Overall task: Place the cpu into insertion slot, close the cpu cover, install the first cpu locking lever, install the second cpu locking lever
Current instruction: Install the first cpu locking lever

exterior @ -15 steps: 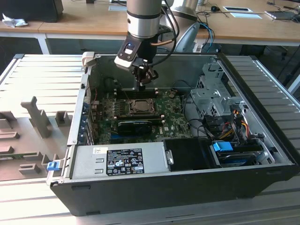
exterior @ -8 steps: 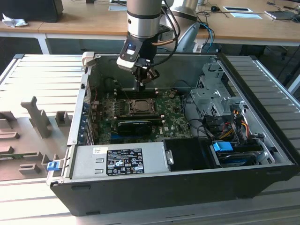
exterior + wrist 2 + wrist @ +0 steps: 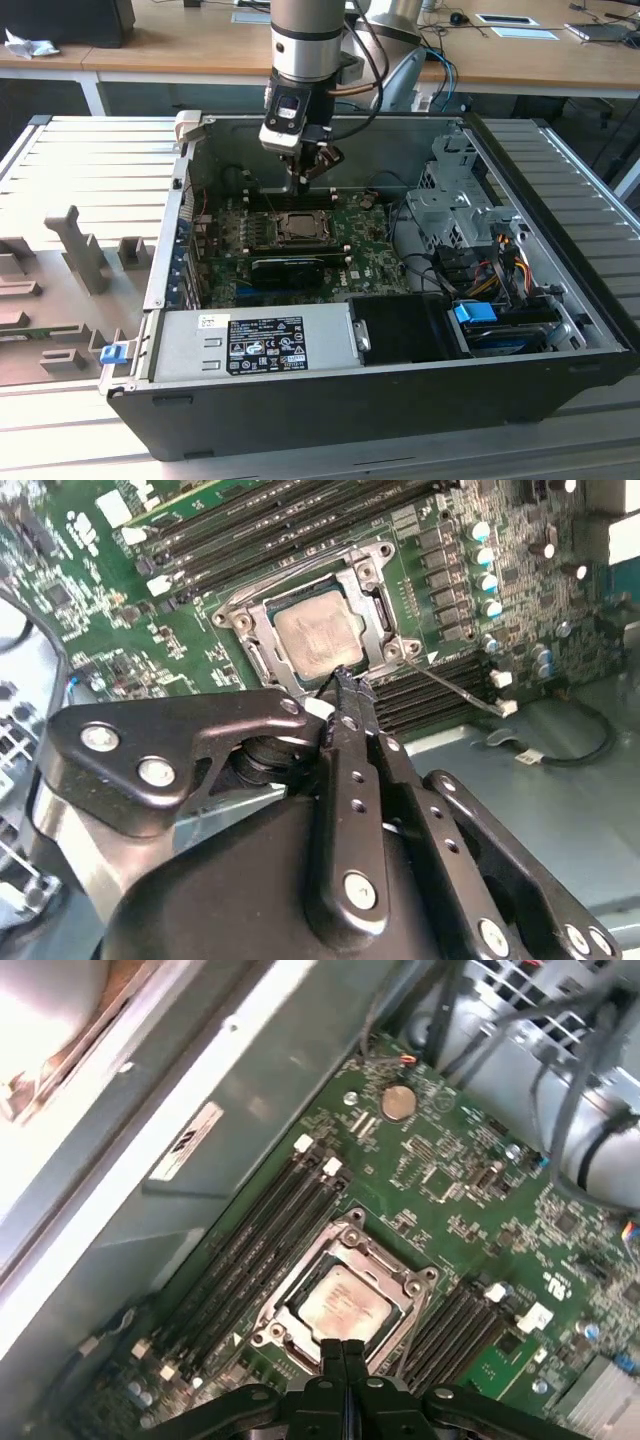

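One arm hangs over the open computer case, and its gripper is down inside, just above the green motherboard. From where I stand the claw is pressed together, with nothing I can see between the tips; in both wrist views the two black fingers meet flat against each other. The gripper hovers right at the edge of the insertion slot, close to it, though I cannot tell whether it touches. The cpu already sits in that slot, its pale silvery face up, and the cpu cover looks to lie flat around it, framing the chip through its square window. A thin locking lever sticks out from one corner of the socket, angled away over the black memory slots rather than tucked along the frame. In the exterior view the cpu lies near the middle of the board, with the long black expansion card just in front of it and the grey power supply box nearer still, along the front wall of the case.
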Available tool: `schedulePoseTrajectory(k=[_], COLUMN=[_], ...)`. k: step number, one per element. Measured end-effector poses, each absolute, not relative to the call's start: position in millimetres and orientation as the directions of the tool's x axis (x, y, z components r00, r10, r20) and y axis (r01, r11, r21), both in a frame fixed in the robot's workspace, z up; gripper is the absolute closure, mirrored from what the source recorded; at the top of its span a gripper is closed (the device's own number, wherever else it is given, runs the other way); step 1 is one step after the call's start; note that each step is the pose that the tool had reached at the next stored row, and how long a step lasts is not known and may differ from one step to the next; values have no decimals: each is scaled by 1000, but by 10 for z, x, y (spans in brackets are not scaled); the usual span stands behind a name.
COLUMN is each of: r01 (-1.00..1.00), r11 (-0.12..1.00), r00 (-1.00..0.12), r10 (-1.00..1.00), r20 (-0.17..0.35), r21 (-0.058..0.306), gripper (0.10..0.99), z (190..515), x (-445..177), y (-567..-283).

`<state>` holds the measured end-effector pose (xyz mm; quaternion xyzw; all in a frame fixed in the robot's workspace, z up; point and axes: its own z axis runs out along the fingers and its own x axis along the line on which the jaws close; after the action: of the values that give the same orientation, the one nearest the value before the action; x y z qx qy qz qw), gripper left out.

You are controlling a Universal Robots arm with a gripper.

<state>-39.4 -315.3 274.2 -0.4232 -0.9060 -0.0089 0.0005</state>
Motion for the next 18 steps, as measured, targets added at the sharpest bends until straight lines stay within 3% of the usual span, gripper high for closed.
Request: schedulePoseTrajectory(k=[3,18], r01=[699,473], r11=[715,881], r00=[-715,-881], r10=[699,473], r20=[8,8], r21=[16,16], gripper=[980,980], z=[2739,2687], x=[-394,-402], y=[-3153,-3153])
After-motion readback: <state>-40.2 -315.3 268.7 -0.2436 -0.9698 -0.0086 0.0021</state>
